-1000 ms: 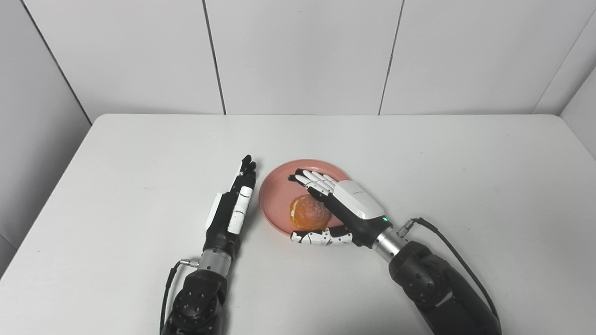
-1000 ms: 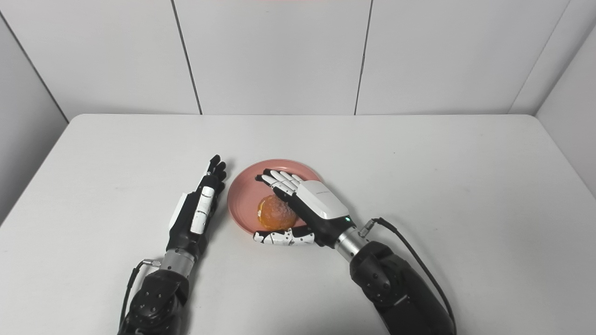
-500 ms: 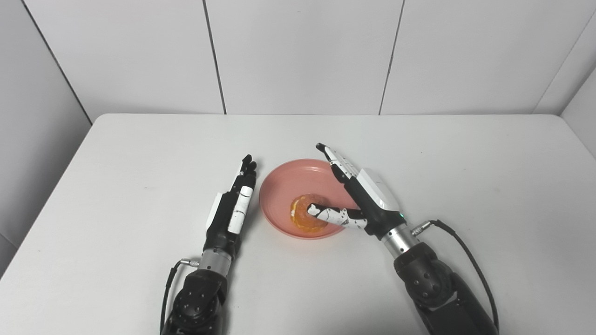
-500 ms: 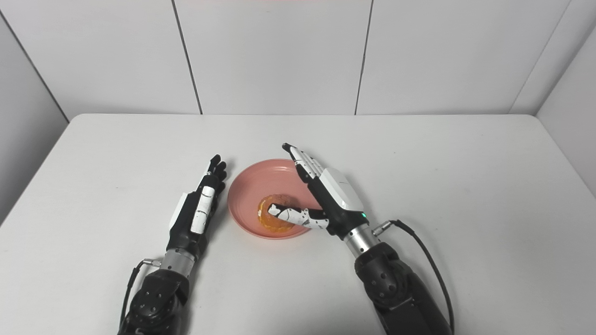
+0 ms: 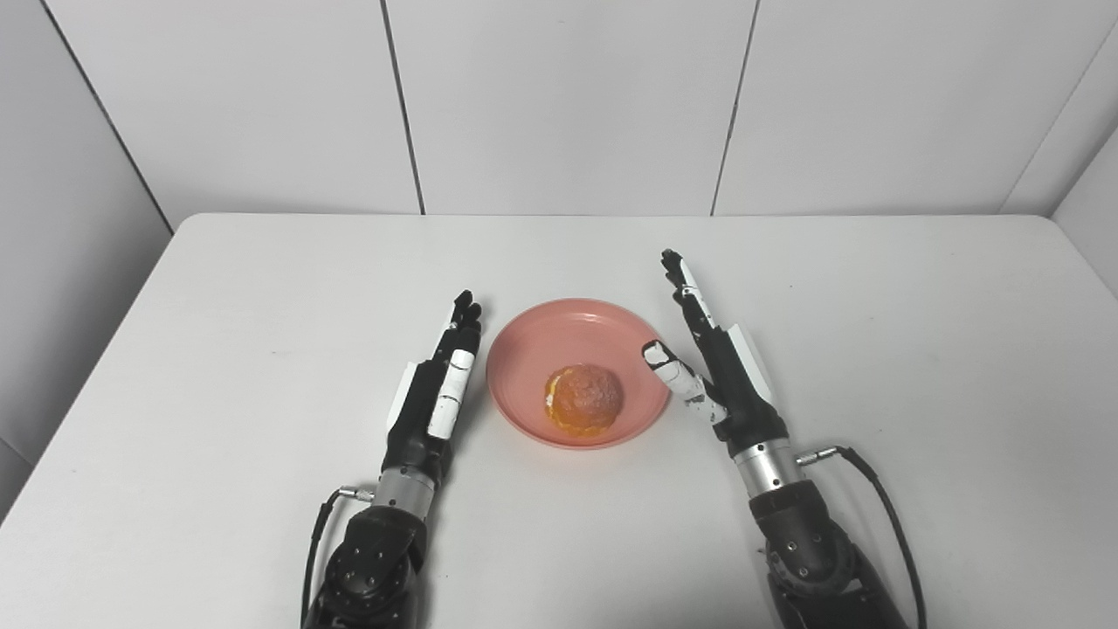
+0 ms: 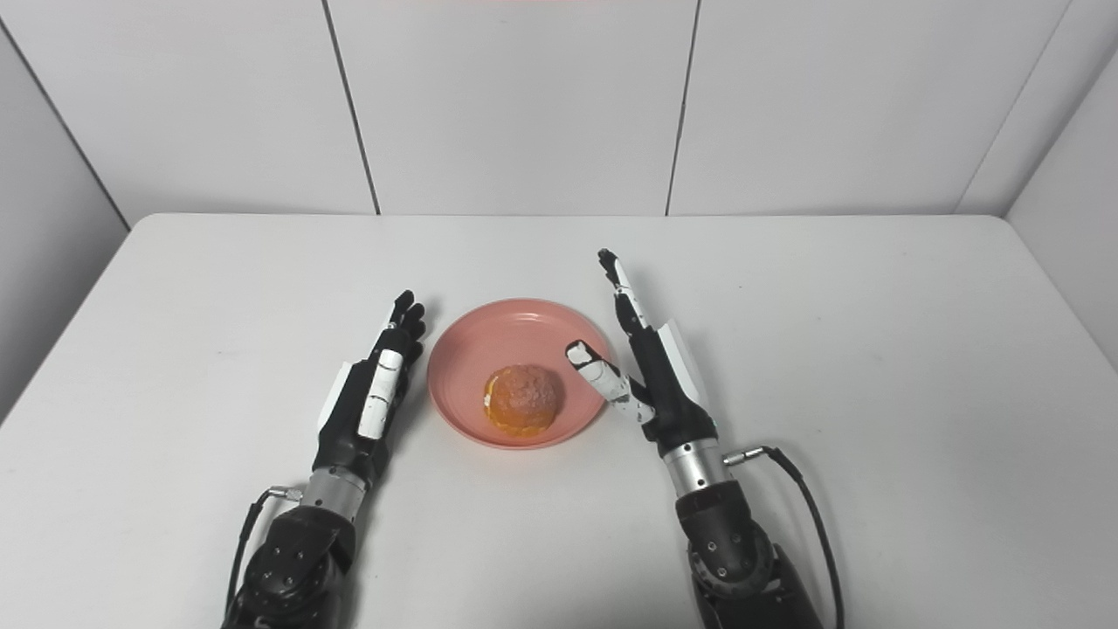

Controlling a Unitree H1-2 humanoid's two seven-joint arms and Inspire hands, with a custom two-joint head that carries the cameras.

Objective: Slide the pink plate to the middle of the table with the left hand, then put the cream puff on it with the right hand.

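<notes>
Now right hand (image 5: 721,371) spread, empty, beside pink plate (image 5: 524,336); cream puff (image 5: 584,399) on it.

both arms come in from the near edge of the worktop, one on each side of its middle. the left hand (image 5: 434,393) lies edge-on, fingers straight and close together, pointing toward the far edge, holding nothing. the right hand (image 5: 721,367) stands edge-on too, fingers stretched long toward the far edge and tilted a little toward the left edge, its thumb (image 5: 672,376) spread out to the left, empty. a cable loops from each wrist back toward the near edge.
</notes>
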